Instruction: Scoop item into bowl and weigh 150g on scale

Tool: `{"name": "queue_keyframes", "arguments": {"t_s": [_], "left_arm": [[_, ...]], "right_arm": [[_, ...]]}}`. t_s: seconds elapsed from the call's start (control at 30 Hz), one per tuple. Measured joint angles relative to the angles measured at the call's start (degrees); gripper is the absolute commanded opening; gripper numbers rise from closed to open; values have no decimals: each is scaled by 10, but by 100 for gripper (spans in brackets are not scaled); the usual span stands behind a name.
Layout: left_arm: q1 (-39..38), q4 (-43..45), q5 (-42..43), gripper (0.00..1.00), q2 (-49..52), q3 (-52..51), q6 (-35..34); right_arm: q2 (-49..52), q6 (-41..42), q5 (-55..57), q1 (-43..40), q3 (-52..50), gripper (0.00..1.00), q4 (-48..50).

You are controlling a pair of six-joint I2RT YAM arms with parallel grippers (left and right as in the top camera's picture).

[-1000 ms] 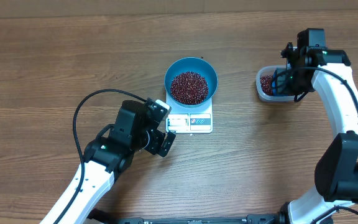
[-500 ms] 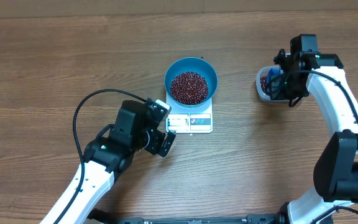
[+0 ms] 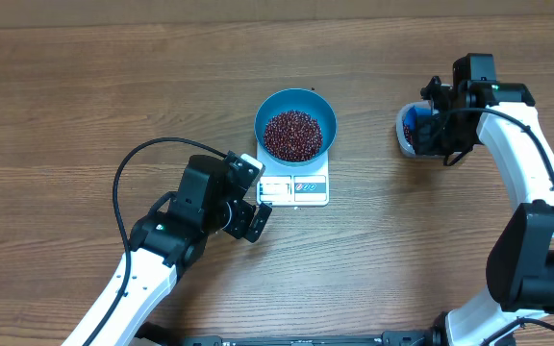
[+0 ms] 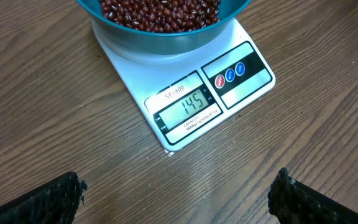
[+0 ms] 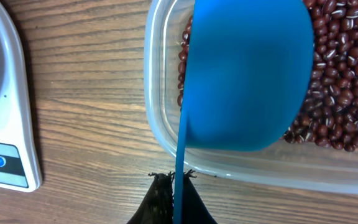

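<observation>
White plastic, the scale (image 4: 135, 68) lies just ahead of the left tool (image 4: 179, 208), whose jaws stand wide apart and hold nothing. Its panel is marked "SF-400" and the display (image 4: 188, 107) reads "145". A smaller line under the digits begins "CAPACITY" but is too fine to read further. Right of the display are three round buttons (image 4: 230, 74), one red and two blue. Beyond the display the blue bowl (image 3: 325, 113) rests on the scale, filled with maroon beans (image 3: 292, 135). The right tool (image 5: 176, 190) is clamped on the thin handle of a blue scoop (image 5: 247, 74). The scoop's cup covers part of the beans in a clear tub (image 5: 160, 130) directly ahead of that tool, on the wooden surface (image 5: 86, 93).
</observation>
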Motion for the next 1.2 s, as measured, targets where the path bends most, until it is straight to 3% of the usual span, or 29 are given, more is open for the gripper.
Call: {"name": "queue_keyframes", "arguments": {"t_s": [0.47, 0.83, 1.2], "left_arm": [[0, 0, 0, 100, 0, 0, 0], [0, 0, 0, 100, 0, 0, 0], [0, 0, 0, 100, 0, 0, 0]], "right_arm": [[0, 23, -29, -68, 39, 4, -26], [0, -9, -161, -132, 40, 4, -37], [-29, -24, -195, -151, 47, 4, -72]]}}
